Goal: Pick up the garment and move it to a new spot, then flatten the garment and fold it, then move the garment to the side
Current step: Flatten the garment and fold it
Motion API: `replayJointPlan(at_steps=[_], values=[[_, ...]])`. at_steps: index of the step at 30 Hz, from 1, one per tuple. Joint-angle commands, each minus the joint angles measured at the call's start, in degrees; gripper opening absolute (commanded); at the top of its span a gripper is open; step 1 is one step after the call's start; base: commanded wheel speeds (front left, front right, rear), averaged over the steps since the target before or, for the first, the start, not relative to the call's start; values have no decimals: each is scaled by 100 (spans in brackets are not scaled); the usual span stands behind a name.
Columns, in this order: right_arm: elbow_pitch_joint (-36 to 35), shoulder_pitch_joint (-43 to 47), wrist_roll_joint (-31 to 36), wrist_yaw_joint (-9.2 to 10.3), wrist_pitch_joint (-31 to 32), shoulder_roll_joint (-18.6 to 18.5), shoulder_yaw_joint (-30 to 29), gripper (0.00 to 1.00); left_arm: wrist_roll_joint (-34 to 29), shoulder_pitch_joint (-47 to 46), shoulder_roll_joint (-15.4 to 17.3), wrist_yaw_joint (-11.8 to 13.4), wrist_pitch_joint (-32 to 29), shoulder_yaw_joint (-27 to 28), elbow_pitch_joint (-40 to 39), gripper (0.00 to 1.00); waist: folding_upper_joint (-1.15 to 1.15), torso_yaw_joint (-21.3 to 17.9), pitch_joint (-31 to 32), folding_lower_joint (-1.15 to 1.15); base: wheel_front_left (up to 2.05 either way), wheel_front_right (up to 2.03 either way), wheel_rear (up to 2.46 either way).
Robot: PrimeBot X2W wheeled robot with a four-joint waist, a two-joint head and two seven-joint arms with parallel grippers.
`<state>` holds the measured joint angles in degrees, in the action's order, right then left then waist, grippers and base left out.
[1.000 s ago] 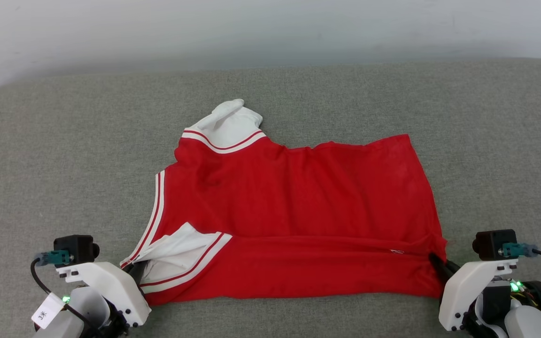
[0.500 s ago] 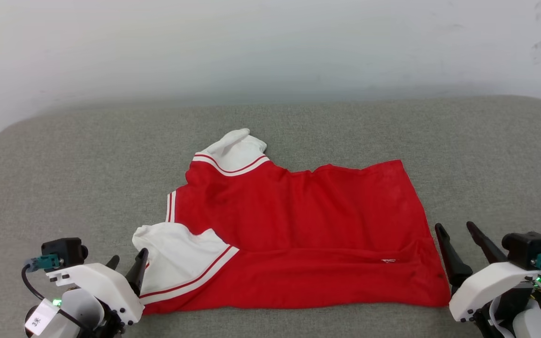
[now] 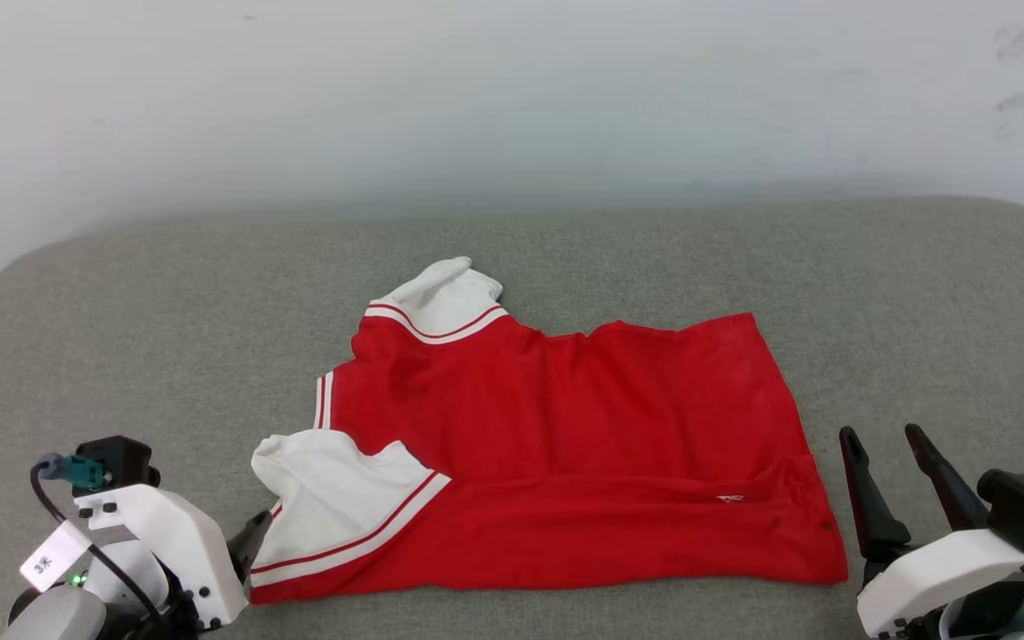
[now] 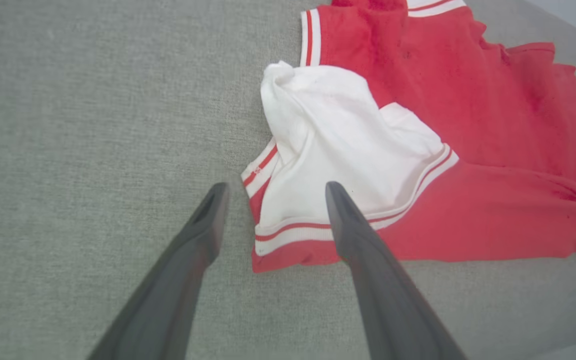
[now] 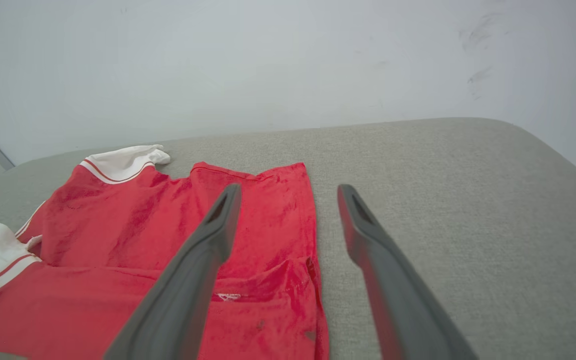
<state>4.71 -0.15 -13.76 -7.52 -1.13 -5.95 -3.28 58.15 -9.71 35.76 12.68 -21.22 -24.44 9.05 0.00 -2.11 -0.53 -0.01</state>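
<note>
Our shirt (image 3: 565, 462) lies folded on the grey cushion (image 3: 121, 311), white wall (image 3: 512, 98) behind. Our left gripper (image 4: 276, 185) and right gripper (image 3: 881, 430) flank it, both spread, released.

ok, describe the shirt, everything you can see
The shirt is red, wrinkled fabric, white sleeves with red-and-white striped trim. It lies on the grey cushion, near edge folded over the body, one sleeve on top at the left, one at the far edge. Left pincer and right pincer are open by its near corners, gripping nothing.
</note>
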Motion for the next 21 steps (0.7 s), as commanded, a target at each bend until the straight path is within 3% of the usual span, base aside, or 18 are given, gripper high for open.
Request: replayJointPlan(at_steps=[1, 9, 17, 18, 20, 21], values=[[-89, 82, 51, 7, 55, 67, -37, 100, 60, -16, 64, 61, -220, -50, -71, 100, 0, -52, -83, 1, 0, 0, 0], [-308, 67, 34, 6, 154, 226, 1, 100, 56, -175, 162, 281, -823, -243, 176, 100, 0, -272, -457, 1, 0, 0, 0], [-167, -98, -42, 6, 192, 277, -5, 100, 137, -306, -98, 74, -1045, -484, 757, 100, 0, -415, -726, 1, 0, 0, 0], [-148, -102, -59, 6, 200, 278, -19, 100, 160, -295, -128, 18, -1108, -538, 804, 84, 0, -420, -733, 1, 0, 0, 0], [-99, -98, -90, 6, 245, 281, -63, 100, 189, -301, -214, -76, -1102, -581, 868, 0, 0, -422, -731, 1, 0, 0, 0], [-77, -104, -113, 6, 265, 271, -92, 100, 181, -310, -234, -106, -1091, -598, 888, 0, 0, -416, -719, 1, 0, 0, 0]])
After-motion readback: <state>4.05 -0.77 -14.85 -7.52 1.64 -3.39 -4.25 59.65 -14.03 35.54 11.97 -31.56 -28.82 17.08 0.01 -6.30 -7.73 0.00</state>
